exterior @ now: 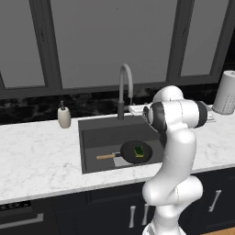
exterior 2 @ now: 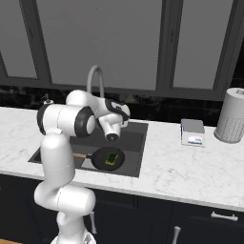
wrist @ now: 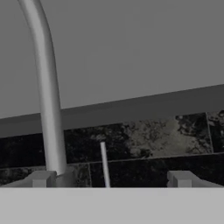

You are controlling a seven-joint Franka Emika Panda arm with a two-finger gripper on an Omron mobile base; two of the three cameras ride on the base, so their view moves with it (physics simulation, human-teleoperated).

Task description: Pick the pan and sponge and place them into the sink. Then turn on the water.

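Observation:
The black pan [exterior: 136, 152] lies on the floor of the dark grey sink [exterior: 101, 137], its wooden handle pointing left. The yellow sponge [exterior: 138, 150] with the green top rests inside the pan. Both show in the right base view too: pan [exterior 2: 106, 159], sponge [exterior 2: 112, 158], sink [exterior 2: 134, 131]. The grey gooseneck faucet [exterior: 124, 85] stands behind the basin, and no water shows at its spout. My gripper [wrist: 111, 179] is open and holds nothing. It faces the back wall, with the faucet pipe [wrist: 46, 96] just inside its left fingertip [wrist: 41, 178] and a thin lever [wrist: 104, 164] between the tips.
A beige soap dispenser [exterior: 64, 117] stands left of the sink. A blue-and-white box [exterior 2: 192, 132] and a paper towel roll [exterior 2: 232, 115] sit on the right counter. Dark window frames and a black marble backsplash [wrist: 153, 138] run close behind the faucet.

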